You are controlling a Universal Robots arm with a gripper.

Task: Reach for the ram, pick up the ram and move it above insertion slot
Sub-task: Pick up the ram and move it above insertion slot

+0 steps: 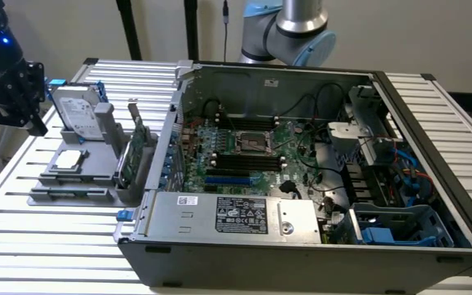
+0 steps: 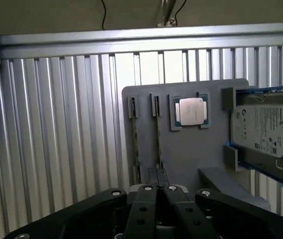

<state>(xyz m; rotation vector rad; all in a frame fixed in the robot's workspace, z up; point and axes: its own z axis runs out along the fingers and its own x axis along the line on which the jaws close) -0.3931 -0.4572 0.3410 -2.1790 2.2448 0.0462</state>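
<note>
The ram (image 1: 123, 167) is a thin green stick standing on edge in a grey holder (image 1: 76, 184) at the exterior view's left, beside the open computer case. In the wrist view the ram (image 2: 157, 134) shows edge-on, straight ahead of my gripper (image 2: 157, 185). The black fingers (image 2: 146, 209) are pressed together, shut on nothing. My gripper (image 1: 32, 125) hangs above the table, off the holder's left side and apart from the ram. The black memory slots (image 1: 248, 161) lie on the motherboard inside the case.
The holder also carries a hard drive (image 1: 80, 110), a CPU (image 1: 69, 158) and a broader green card with a bracket (image 1: 140, 132) next to the ram. The case wall (image 1: 164, 141) rises just beyond the holder. A slatted metal table (image 1: 47, 233) lies underneath.
</note>
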